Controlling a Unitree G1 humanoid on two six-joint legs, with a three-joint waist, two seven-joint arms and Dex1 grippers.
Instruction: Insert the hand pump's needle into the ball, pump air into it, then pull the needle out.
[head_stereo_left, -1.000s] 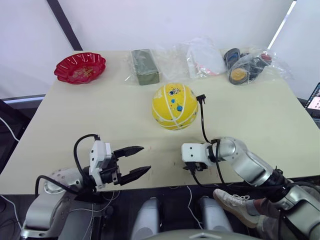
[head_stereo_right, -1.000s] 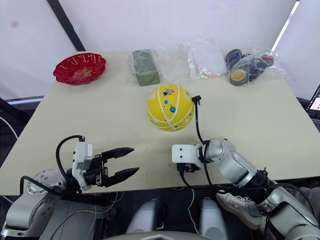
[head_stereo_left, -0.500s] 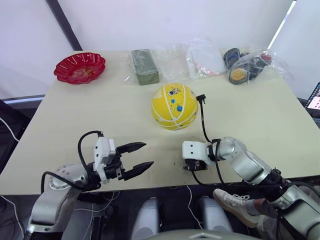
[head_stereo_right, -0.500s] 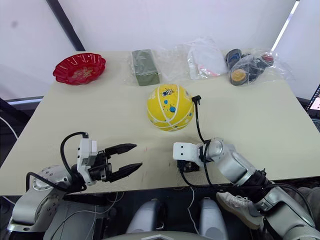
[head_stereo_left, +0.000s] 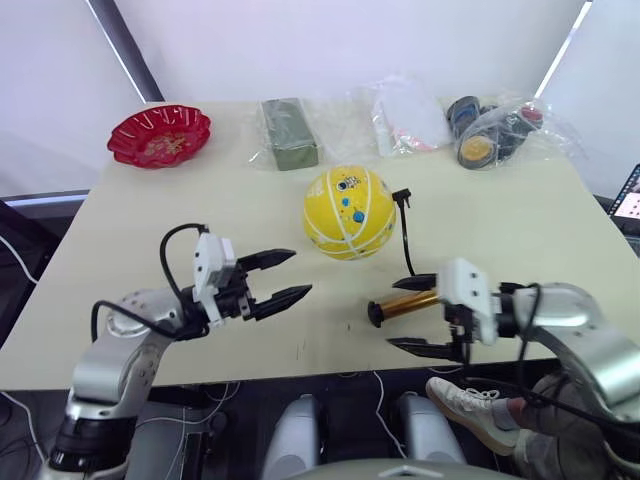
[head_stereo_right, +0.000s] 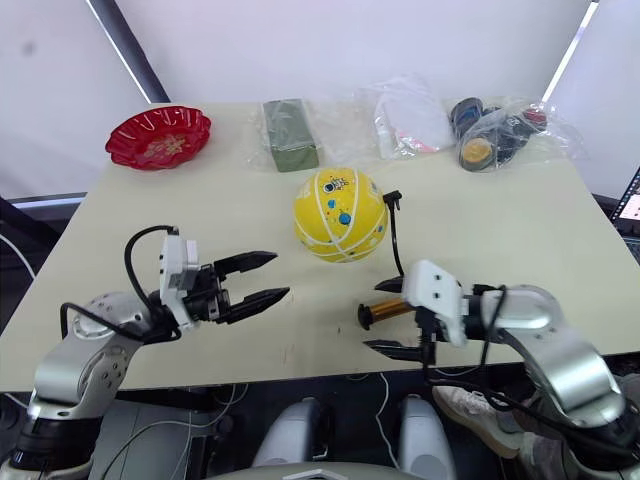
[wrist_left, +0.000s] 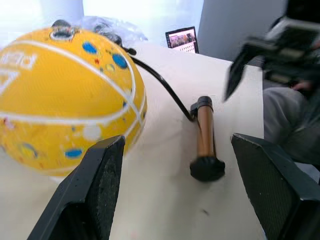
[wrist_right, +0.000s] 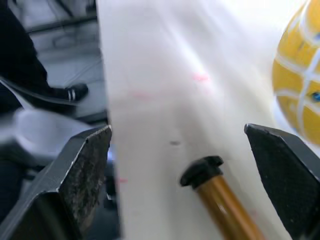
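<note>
My right gripper (head_stereo_left: 412, 315) is spread wide, holding nothing, its two black fingers pointing toward my left along the near part of the table (head_stereo_left: 150, 240). The hand pump (head_stereo_left: 403, 305) lies flat on the table well below those fingers, touching neither; its gold-bronze cylinder runs sideways, with one black end cap facing away from my wrist. In the right wrist view that cap and the start of the cylinder sit in the gap between my fingers.

The pump's thin black hose (head_stereo_left: 406, 250) rises from the far end of the cylinder and curves away up to the right side of the ball (head_stereo_left: 349, 212), where the small black fitting of the needle (head_stereo_left: 402, 196) stands close by the ball's flank. I cannot tell whether the tip is in the ball or just beside it.

The ball rests on the table past both my grippers, near the middle, a little to the left of the pump.

My left gripper (head_stereo_left: 284, 275) is also open and empty, hovering over the table to the left of the pump and nearer to me than the ball, its fingers aimed to the right. In the left wrist view the ball (wrist_left: 65, 95) looms close on one side and the pump (wrist_left: 204, 137) lies beyond, with my right gripper farther off.
</note>
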